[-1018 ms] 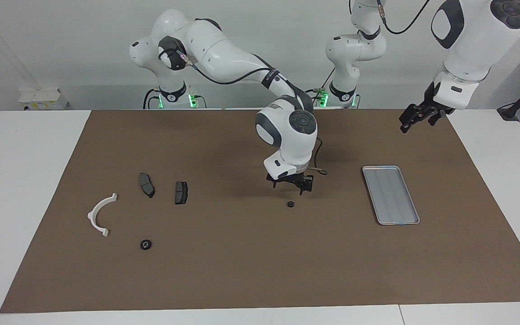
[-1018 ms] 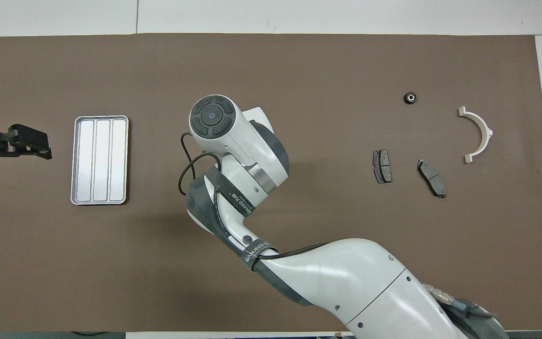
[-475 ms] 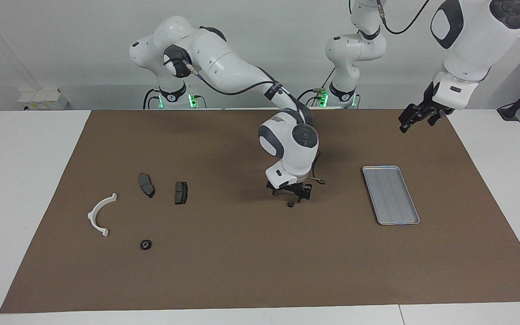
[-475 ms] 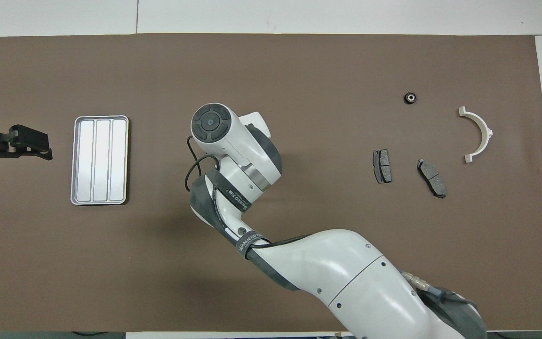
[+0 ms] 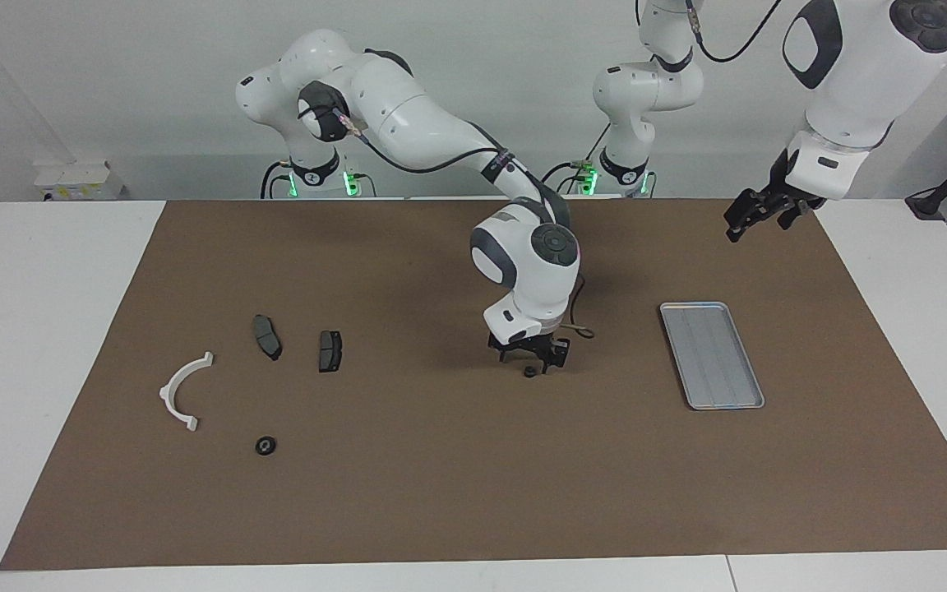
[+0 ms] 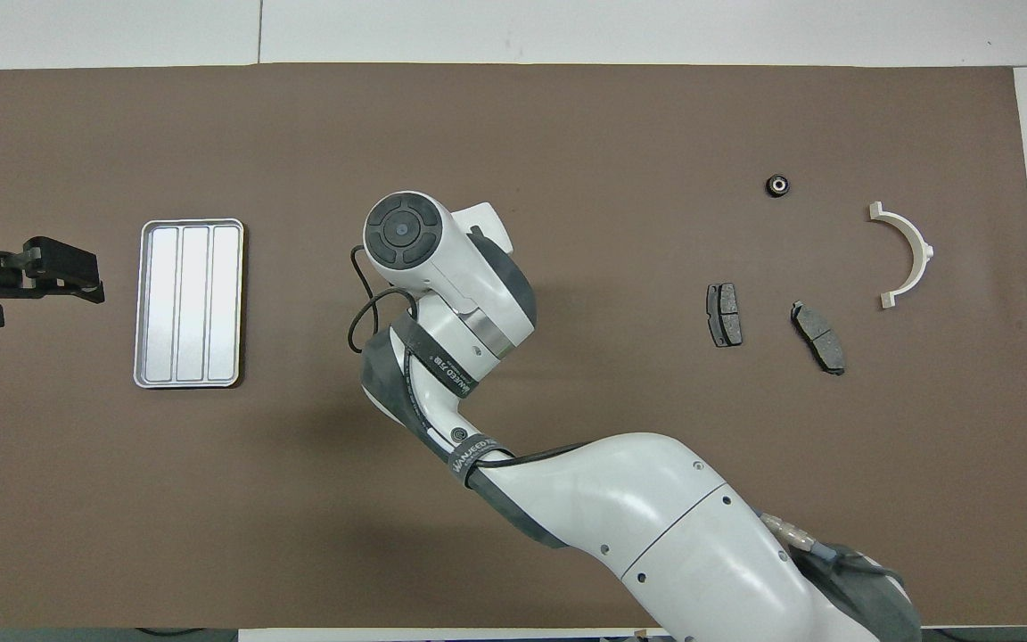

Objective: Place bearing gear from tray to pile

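You see a plain brown mat [image 5: 441,493] over the white table [image 5: 30,329]. The tray [image 5: 712,355] is silver-grey, with lengthwise ridges dividing it into three pale strips. The bracket [image 5: 182,390] is white. Both brake pads [image 5: 268,337] are dark grey, each crossed by a lighter line. The bearing gear [image 5: 529,372] on the mat is black; the second bearing gear [image 6: 776,185] is black with a pale centre. Note both arms [image 5: 408,115]: glossy white shells, dark grey joint caps, black cables. Right gripper [image 5: 533,360] and left gripper [image 5: 738,224] are black. Green lights [image 5: 348,182] glow at the bases.
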Controlling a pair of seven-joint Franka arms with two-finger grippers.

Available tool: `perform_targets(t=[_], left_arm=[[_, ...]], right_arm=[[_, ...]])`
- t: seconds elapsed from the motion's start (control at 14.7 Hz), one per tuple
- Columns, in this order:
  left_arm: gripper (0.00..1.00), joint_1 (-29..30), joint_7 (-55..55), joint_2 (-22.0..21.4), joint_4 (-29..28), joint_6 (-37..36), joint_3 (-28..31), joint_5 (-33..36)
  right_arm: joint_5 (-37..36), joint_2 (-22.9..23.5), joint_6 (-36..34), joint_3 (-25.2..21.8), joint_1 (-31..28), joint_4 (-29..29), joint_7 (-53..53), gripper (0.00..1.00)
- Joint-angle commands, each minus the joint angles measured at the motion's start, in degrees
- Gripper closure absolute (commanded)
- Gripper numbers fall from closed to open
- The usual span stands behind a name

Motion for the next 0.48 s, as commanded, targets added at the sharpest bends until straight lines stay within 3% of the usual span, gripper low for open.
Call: perform_targets(t=[0.0, 0.27, 0.34, 0.41], left_arm=[[0.00, -1.30, 0.43, -0.76, -0.48, -0.18, 0.33, -0.67], [0.00, -1.39, 0.43, -0.93, -0.48, -0.10, 0.06, -0.67], [0.00, -1.30, 0.52, -0.93, -0.48, -0.10, 0.15, -0.67], [0.00, -1.13, 0.52, -1.02, -0.57, -0.18, 0.06, -0.67]], right_arm=[[-1.03, 1.38, 0.60, -0.39, 0.77, 1.99, 2.16, 0.14], [-1.12, 1.21, 0.78, -0.39, 0.77, 1.47, 2.25, 0.27], [-1.12, 1.21, 0.78, -0.39, 0.77, 1.47, 2.16, 0.36], [-1.20, 1.21, 0.60, -0.39, 0.77, 1.47, 2.16, 0.52]])
